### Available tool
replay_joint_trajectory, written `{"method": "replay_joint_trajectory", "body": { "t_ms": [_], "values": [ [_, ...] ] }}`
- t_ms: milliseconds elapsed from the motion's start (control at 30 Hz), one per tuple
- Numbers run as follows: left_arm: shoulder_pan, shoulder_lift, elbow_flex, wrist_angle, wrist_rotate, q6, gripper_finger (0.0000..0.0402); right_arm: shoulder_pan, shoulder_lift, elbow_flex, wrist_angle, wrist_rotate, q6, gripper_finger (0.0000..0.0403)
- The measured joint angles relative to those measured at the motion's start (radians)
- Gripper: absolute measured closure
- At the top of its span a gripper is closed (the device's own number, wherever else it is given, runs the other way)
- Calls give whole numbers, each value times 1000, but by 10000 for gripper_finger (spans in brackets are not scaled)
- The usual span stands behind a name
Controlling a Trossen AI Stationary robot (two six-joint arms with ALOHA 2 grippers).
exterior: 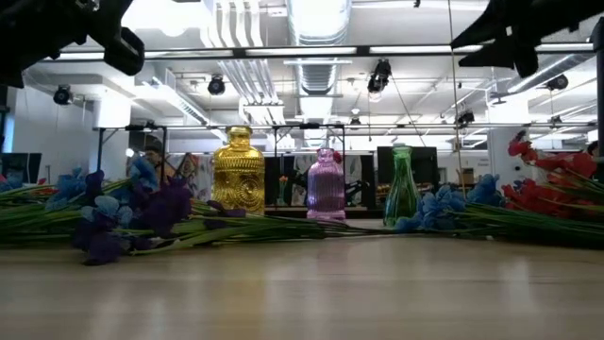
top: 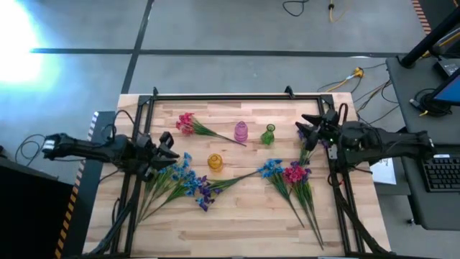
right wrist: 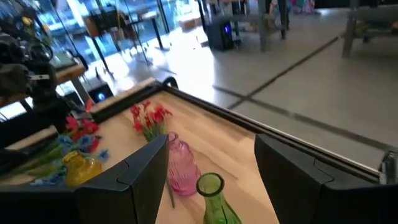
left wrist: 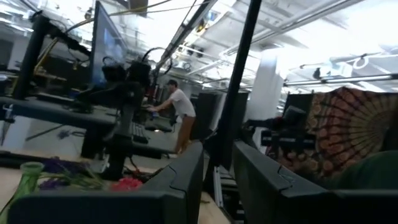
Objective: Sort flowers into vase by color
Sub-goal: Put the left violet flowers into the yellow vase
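Observation:
Three small vases stand upright mid-table: pink (top: 241, 132), green (top: 269, 134) and gold (top: 215, 162). One red-pink sprig (top: 188, 124) lies flat on the table beside the pink vase. A blue and purple bunch (top: 183, 178) lies near the left edge. Blue blooms (top: 272, 169) and red blooms (top: 295, 173) lie to the right, stems toward the near edge. My left gripper (top: 167, 147) hangs open above the blue-purple bunch. My right gripper (right wrist: 211, 148) is open and raised, right of the green vase (right wrist: 214, 199). Neither holds anything.
A dark metal frame (top: 215, 98) runs around the wooden tabletop. A few purple blooms (top: 306, 150) lie under my right gripper. Bare wood (top: 237, 223) shows toward the near edge. A person (left wrist: 180, 118) stands in the room beyond the table.

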Motion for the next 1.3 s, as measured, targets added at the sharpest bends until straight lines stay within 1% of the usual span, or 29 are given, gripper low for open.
{"method": "replay_joint_trajectory", "body": {
  "t_ms": [133, 200, 267, 367, 533, 600, 667, 733, 900, 1033, 1100, 1200, 1300],
  "values": [
    [-105, 76, -37, 158, -91, 69, 327, 0, 56, 99, -119, -37, 11, 174],
    [-148, 112, -67, 284, -106, 100, 327, 0, 74, 141, -165, -75, 16, 174],
    [-180, 142, -75, 362, -107, 121, 327, 0, 92, 171, -192, -126, 20, 174],
    [-196, 164, -58, 357, -107, 126, 327, 0, 111, 195, -195, -209, 20, 174],
    [-195, 181, -42, 355, -108, 119, 327, 0, 135, 208, -189, -290, 34, 174],
    [-195, 186, -35, 354, -108, 88, 327, 0, 148, 209, -178, -290, 33, 174],
    [-195, 192, -22, 355, -108, 0, 327, 0, 160, 210, -174, -290, 33, 174],
    [-195, 198, -5, 354, -108, -52, 327, 0, 172, 210, -175, -284, 25, 174],
    [-195, 222, 28, 350, -108, -64, 327, 0, 205, 210, -174, -283, 27, 174],
    [-195, 245, 52, 348, -108, -64, 327, 0, 252, 209, -120, -292, 89, 174],
    [-195, 256, 63, 347, -108, -64, 327, 1, 282, 209, -92, -326, 74, 174],
    [-195, 270, 77, 346, -108, -96, 327, 3, 334, 209, -53, -410, 14, 174],
    [-195, 283, 86, 345, -94, -116, 327, 9, 385, 209, -26, -424, -36, 174]
  ]
}}
